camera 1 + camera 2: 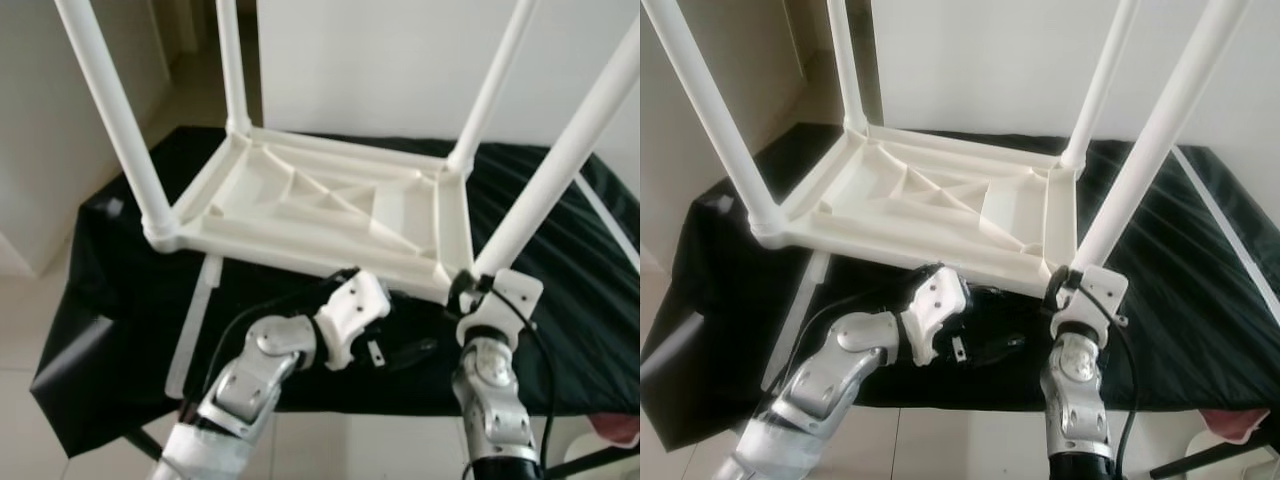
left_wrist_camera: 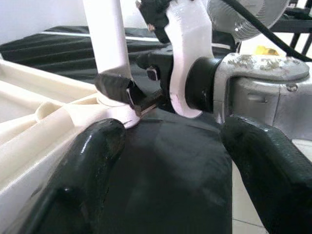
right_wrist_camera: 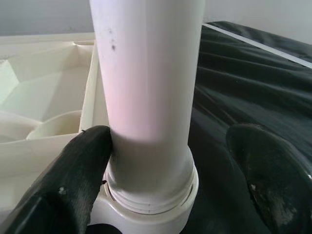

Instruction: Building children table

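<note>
The right gripper [image 3: 165,185] straddles the near-right leg [image 1: 560,170] at its socket on the upturned tabletop [image 1: 330,205], fingers spread, one pad touching; an off-centre closure risks tilting the leg and loosening the joint.

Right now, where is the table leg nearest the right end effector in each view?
Left eye view: table leg rises from lower right to the right edge.
Right eye view: right of centre, slanting up.
Left wrist view: upper left, upright.
Right wrist view: centre, close up.
Shared landmark: upturned tabletop frame.
</note>
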You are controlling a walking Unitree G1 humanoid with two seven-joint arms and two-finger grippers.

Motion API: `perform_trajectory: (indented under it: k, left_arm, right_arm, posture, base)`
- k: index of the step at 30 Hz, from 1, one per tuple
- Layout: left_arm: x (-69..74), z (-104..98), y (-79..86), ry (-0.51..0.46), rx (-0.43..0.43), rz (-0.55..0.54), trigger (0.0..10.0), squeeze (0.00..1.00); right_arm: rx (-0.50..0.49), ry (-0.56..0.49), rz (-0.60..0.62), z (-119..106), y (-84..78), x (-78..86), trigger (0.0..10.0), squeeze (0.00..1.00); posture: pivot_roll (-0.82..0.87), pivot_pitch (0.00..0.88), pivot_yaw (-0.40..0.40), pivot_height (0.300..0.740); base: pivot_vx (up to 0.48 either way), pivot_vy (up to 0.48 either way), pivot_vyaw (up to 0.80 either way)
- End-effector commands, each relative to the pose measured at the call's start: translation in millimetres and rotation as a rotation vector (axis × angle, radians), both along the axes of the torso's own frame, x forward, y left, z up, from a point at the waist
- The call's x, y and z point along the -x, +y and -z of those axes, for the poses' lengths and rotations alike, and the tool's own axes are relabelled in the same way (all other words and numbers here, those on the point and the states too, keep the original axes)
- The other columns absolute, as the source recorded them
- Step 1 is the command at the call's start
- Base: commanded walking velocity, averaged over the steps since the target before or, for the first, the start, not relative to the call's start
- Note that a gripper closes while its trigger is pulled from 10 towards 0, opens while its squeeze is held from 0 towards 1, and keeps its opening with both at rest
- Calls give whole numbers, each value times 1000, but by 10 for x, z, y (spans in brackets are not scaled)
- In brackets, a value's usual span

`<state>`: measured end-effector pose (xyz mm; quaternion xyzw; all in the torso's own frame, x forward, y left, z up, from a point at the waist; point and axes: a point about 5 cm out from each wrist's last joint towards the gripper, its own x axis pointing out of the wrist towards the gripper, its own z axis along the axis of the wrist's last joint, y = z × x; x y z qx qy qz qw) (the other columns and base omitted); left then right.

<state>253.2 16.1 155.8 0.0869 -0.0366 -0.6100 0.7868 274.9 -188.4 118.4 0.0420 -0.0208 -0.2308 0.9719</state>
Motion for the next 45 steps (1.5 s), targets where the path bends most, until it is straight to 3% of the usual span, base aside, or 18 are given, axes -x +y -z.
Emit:
perform_trajectory:
  k: [1,10,22,31,33,39,45]
  left_arm:
    - [77,35,91,21,-38,81,10000,0]
    - [87,108,325,42,-101,57,10000,0]
    - [17,285,741,85,-213,-57,10000,0]
    - [-82,262,1090,127,-234,-138,10000,0]
    - [-107,244,1269,136,-252,-182,10000,0]
    - [-103,198,1562,151,-281,-233,10000,0]
    - [-117,149,1750,158,-293,-289,10000,0]
  right_arm:
    - [-16,25,12,50,-61,44,10000,0]
    - [5,42,63,61,-317,69,10000,0]
    - [36,69,173,81,-645,134,10000,0]
    - [70,77,266,42,-978,195,10000,0]
    - [88,69,306,-11,-1135,223,10000,0]
    - [111,65,341,-64,-1310,270,10000,0]
    - [125,66,356,-98,-1391,279,10000,0]
  posture:
    - [32,0,-59,740]
    - [39,0,-56,740]
    - [44,0,-43,740]
    - [43,0,-40,740]
    - [45,0,-41,740]
    - [51,0,-44,740]
    - [55,0,-44,740]
  base:
    - [0,0,0]
    - [0,0,0]
    - [0,0,0]
    - [0,0,0]
    - [0,0,0]
    - [0,0,0]
    - [0,0,0]
